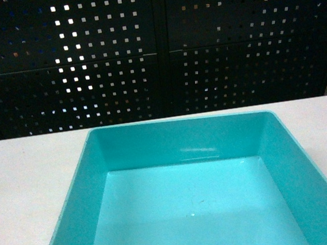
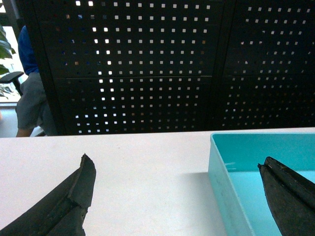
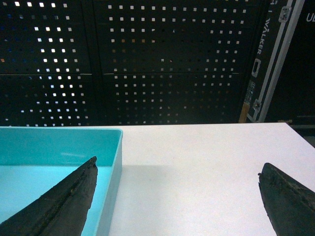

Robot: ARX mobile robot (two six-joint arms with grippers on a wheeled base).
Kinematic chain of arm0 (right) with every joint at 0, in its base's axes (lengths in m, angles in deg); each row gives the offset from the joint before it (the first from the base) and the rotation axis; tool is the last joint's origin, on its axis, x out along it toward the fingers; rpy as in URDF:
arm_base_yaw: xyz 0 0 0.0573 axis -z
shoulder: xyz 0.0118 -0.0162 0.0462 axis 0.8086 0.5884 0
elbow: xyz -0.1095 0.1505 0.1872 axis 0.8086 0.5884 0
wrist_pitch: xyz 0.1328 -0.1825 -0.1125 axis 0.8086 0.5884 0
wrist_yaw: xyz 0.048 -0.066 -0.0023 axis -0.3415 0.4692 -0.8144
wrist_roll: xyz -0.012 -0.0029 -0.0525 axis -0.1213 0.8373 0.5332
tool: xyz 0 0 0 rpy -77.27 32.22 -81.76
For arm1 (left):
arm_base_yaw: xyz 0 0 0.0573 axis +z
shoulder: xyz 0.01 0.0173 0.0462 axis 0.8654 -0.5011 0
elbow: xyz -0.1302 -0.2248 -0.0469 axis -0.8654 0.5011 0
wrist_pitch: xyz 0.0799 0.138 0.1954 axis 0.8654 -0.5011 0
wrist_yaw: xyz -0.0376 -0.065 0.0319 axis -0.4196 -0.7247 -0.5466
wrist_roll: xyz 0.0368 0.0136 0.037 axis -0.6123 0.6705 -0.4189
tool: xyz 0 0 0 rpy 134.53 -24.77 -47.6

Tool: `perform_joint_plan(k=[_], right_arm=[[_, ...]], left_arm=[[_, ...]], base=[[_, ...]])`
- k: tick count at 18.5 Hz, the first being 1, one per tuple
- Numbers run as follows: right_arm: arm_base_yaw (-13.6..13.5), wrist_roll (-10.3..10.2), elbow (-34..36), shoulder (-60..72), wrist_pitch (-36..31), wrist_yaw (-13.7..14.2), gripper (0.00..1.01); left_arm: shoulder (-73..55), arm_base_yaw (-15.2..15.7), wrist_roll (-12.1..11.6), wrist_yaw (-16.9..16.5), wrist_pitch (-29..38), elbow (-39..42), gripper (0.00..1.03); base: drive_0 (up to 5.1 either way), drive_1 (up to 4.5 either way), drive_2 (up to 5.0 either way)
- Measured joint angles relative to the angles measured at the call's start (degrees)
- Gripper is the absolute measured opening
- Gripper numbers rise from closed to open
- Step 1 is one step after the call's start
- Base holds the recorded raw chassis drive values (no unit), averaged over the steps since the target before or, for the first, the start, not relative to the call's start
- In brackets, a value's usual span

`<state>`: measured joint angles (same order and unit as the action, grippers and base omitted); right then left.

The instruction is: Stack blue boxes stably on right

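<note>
Between the wide-open, empty left gripper (image 2: 174, 196) and right gripper (image 3: 177, 196) sits the blue box (image 1: 196, 201), each held back from it; bare white table (image 3: 197, 162) outward, perforated panel (image 1: 155, 46) ahead.

Turquoise tub (image 1: 286, 161), white table (image 1: 33, 173), black perforated panels (image 1: 115, 57) w/ square holes.

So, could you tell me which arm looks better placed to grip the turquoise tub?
Neither clearly: each open gripper is still clear of the tub, the left gripper toward its left wall, the right gripper toward its right wall.
</note>
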<state>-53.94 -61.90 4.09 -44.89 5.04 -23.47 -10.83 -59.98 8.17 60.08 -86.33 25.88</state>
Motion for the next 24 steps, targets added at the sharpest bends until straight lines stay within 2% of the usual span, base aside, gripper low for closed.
perform_joint_plan(k=[5,6,7,8,9,10,11,12,13,14,17,24], right_arm=[[0.0,0.0,0.0,0.0,-0.1,0.0,0.98],[-0.4,-0.4,-0.1,1.3,-1.7,0.1,0.98],[-2.8,-2.2,-1.7,8.2,-5.2,1.7,0.98],[-4.4,-4.2,-4.0,15.7,-7.6,1.1,0.98],[-5.9,-6.4,-6.6,23.8,-11.2,-0.2,0.98],[-8.3,-8.0,-10.1,34.1,-16.5,0.3,0.98],[-9.6,-8.5,-13.1,42.3,-19.6,0.3,0.98],[-10.2,-8.7,-16.4,51.8,-21.9,1.1,0.98],[-10.0,-8.6,-19.7,62.0,-22.6,1.2,0.98],[-9.2,-8.7,-20.8,67.2,-22.9,1.6,0.98],[-8.5,-8.7,-20.9,72.0,-23.1,3.2,0.98],[-8.3,-8.7,-21.3,70.6,-23.8,3.2,0.98]], left_arm=[[-0.1,-0.1,0.0,0.1,0.0,0.0,0.98],[-3.0,-2.2,1.0,1.6,0.7,-0.6,0.98],[-11.2,-6.4,3.4,1.3,2.1,-3.1,0.98],[-18.7,-9.1,4.4,-0.8,4.2,-6.0,0.98],[-27.5,-9.6,4.7,-5.9,6.4,-9.6,0.98],[-34.0,-7.9,4.2,-8.3,7.1,-12.2,0.98],[-40.4,-6.5,3.2,-9.2,8.9,-14.0,0.98],[-47.8,-5.0,2.0,-9.9,9.6,-16.0,0.98],[-56.0,-4.7,0.5,-11.0,8.0,-18.1,0.98],[-60.6,-4.7,-0.6,-11.5,9.4,-18.4,0.98],[-64.9,-3.8,-1.8,-12.8,10.1,-19.1,0.98],[-63.8,-3.9,-2.6,-13.2,10.5,-20.3,0.98]], base=[[0.0,0.0,0.0],[0.0,0.0,0.0],[0.0,0.0,0.0],[0.0,0.0,0.0],[0.0,0.0,0.0],[0.0,0.0,0.0],[0.0,0.0,0.0],[0.0,0.0,0.0],[0.0,0.0,0.0],[0.0,0.0,0.0],[0.0,0.0,0.0],[0.0,0.0,0.0]])
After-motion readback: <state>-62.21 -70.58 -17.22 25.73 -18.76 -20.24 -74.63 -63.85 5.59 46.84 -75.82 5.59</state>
